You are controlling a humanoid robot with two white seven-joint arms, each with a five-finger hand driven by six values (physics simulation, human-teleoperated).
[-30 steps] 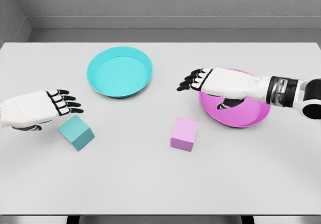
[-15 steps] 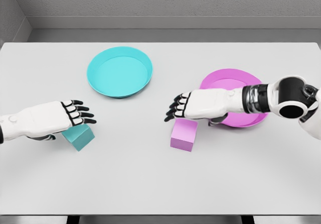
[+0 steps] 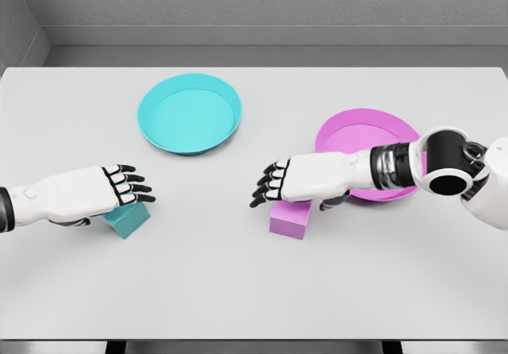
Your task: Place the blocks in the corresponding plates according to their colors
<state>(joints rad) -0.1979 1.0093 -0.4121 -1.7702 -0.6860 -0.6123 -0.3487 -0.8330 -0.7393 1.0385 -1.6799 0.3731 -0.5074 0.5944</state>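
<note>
- Our left hand (image 3: 95, 195) hovers open-fingered over the teal block (image 3: 128, 217), poised to grasp.
- Our right hand (image 3: 305, 181), fingers spread, covers the pink block (image 3: 289, 220) near the pink plate (image 3: 357, 132).

I find no writing, label, brand, number or sign that I can read anywhere in my view: not on the things in front of me, nor on my own arms.
</note>
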